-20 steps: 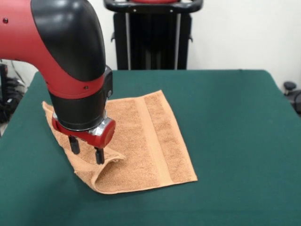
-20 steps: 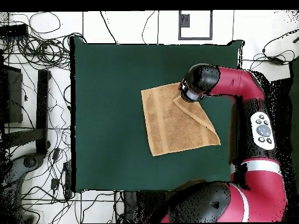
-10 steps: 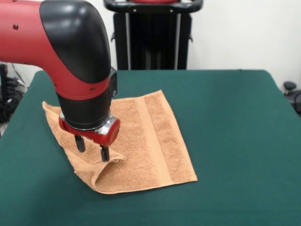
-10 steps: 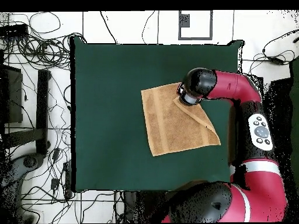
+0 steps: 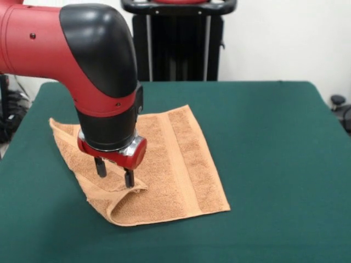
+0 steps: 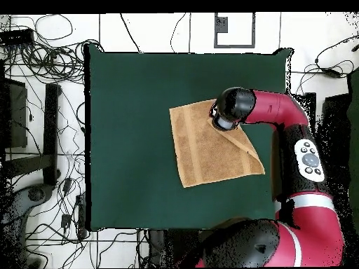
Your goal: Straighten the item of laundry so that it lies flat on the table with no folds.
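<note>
On the table (image 5: 274, 137), a limp, light towel (image 5: 181, 164) (one corner folded over) is judged best gripped at that flap's edge, beneath the gripper (image 5: 114, 172), fingers apart.

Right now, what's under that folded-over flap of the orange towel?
More of the same towel: the flap lies doubled over it, below the open claw. Whatever sits beneath those layers, presumably the green table, is covered.

No legible text, label, brand, number or sign is found in either view. The red and black robot arm (image 5: 82, 60) carries no readable marking in the front view. In the overhead view, the arm's grey oval button panel (image 6: 307, 158) shows small round controls, but any symbols on them are too small to read.
</note>
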{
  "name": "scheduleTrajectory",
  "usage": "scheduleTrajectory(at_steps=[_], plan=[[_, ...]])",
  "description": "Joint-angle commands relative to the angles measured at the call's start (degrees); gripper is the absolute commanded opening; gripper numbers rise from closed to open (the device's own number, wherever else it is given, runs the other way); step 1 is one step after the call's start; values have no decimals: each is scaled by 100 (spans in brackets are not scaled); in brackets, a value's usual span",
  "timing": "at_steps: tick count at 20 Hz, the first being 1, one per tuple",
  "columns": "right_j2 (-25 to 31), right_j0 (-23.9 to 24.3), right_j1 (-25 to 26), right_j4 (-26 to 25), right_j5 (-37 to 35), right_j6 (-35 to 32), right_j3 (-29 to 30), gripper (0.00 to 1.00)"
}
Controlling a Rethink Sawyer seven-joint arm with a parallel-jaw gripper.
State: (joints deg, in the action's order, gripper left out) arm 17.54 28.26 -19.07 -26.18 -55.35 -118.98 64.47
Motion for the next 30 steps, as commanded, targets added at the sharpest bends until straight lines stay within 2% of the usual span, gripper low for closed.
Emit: scheduleTrajectory(at_steps=[1,8,25,30], plan=[[17,-129,22,-119,459,205,816,100],[20,-231,65,-85,476,52,714,100],[199,-272,-340,341,335,-154,981,100],[124,-343,-273,346,364,-229,899,100]])
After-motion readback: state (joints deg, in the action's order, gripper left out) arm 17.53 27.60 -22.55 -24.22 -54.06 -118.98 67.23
